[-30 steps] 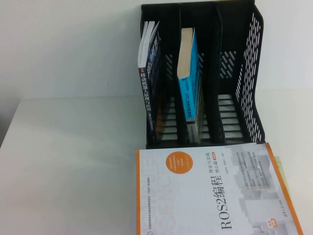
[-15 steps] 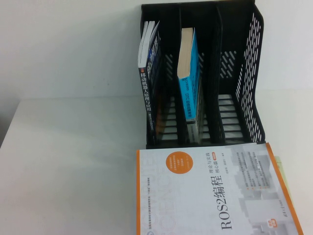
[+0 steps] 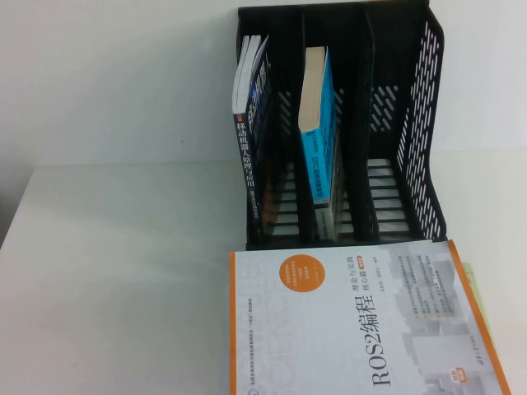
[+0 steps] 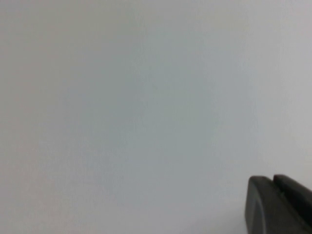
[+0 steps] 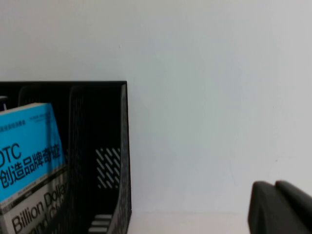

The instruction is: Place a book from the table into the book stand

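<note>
The left claw, closed, sits parked over bare worktop, out of the high view. The book lies flat at the worktop's near edge, touching the stand. It should be gripped by its spine edge, tipped upright and fed into the empty right-hand slot. The right claw, closed and empty, faces the stand.

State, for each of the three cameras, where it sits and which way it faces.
High view: raised, angled down at book stand and ROS2 book; no arm shows.
Left wrist view: faces blank white; left gripper at the corner, jaws shut.
Right wrist view: faces the stand; right gripper at the corner.
Shared: stand, blue book.
</note>
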Controlling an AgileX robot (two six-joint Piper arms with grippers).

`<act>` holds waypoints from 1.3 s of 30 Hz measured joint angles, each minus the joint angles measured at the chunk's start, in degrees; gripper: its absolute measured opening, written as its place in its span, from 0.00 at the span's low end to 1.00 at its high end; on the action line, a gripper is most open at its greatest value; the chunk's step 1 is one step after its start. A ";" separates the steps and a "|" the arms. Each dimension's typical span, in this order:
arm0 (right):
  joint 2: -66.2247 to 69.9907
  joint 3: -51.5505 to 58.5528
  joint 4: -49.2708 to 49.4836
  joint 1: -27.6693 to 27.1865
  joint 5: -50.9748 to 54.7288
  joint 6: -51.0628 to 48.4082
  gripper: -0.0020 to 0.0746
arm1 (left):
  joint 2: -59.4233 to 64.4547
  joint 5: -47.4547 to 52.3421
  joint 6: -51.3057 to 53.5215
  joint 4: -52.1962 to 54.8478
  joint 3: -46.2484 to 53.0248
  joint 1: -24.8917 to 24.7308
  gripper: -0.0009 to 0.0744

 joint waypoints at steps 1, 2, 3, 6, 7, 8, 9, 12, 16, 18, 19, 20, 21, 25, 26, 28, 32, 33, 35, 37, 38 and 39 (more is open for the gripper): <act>0.00 0.00 0.11 0.00 -0.75 0.12 0.02 | 0.00 -0.18 0.00 0.00 0.00 0.00 0.01; 0.00 0.00 0.48 0.00 -1.92 0.12 0.02 | 0.00 -0.18 0.00 0.00 -0.09 0.00 0.01; 0.00 0.00 0.90 0.00 -2.91 0.12 0.02 | 0.00 0.40 0.00 -0.13 -0.22 0.00 0.01; 0.00 0.00 2.46 0.00 -5.52 0.12 0.02 | -0.13 6.26 -0.34 -0.26 -2.50 0.00 0.01; 0.00 0.00 3.01 0.00 -5.92 0.12 0.02 | 0.00 9.26 -0.34 -0.26 -3.81 0.00 0.01; 0.00 0.00 3.50 0.00 -5.92 0.12 0.02 | 0.37 11.72 -0.34 -0.26 -4.97 0.00 0.01; 0.00 0.00 4.06 0.00 -5.49 0.12 0.02 | 1.25 14.81 -0.34 -0.26 -6.53 0.00 0.01; 0.00 -2.44 4.94 0.00 -0.02 0.12 0.02 | 5.43 23.28 -0.34 -0.26 -11.37 0.00 0.01; 0.00 -9.29 5.43 0.00 10.73 0.12 0.02 | 13.70 33.23 -0.34 -0.39 -18.58 0.00 0.01; 0.00 -12.65 5.43 0.00 17.42 0.12 0.02 | 18.87 38.62 -0.34 -0.91 -22.35 0.00 0.01; 0.00 -14.44 5.32 0.00 20.80 0.01 0.02 | 21.52 41.49 -0.34 -1.40 -24.30 0.00 0.01; 0.53 -16.18 5.32 0.00 23.98 0.01 0.02 | 24.17 44.08 -0.34 -1.99 -26.03 0.00 0.01; 1.27 -17.81 5.32 0.00 26.27 0.01 0.02 | 26.19 46.12 -0.34 -2.51 -27.45 0.00 0.01; 8.05 -23.23 5.32 0.00 34.06 0.01 0.02 | 34.40 47.71 -0.34 -4.13 -29.34 0.00 0.01; 10.19 -24.43 5.43 0.00 35.35 0.01 0.02 | 36.41 47.80 -0.34 -4.23 -29.34 0.00 0.01; 14.24 -26.28 5.43 0.00 37.58 0.01 0.02 | 39.98 47.95 -0.34 -4.23 -29.34 0.00 0.01; 22.74 -27.68 7.23 0.00 39.29 -0.11 0.02 | 45.81 47.95 -0.34 -7.48 -29.34 0.00 0.01; 24.36 -27.68 8.50 0.00 39.51 -0.27 0.02 | 47.04 47.95 -0.34 -8.84 -29.34 0.00 0.01; 28.03 -27.68 12.94 0.00 39.89 -1.18 0.02 | 50.04 47.95 -0.34 -12.85 -29.34 0.00 0.01; 31.47 -27.68 18.68 0.00 40.24 -4.23 0.02 | 52.82 48.39 0.00 -17.48 -29.34 0.00 0.01; 33.22 -27.68 22.50 0.00 40.41 -6.96 0.02 | 54.14 49.00 0.00 -20.22 -29.34 0.00 0.01; 34.67 -27.68 26.46 0.00 40.66 -9.56 0.02 | 55.17 49.64 0.97 -22.94 -29.34 0.00 0.01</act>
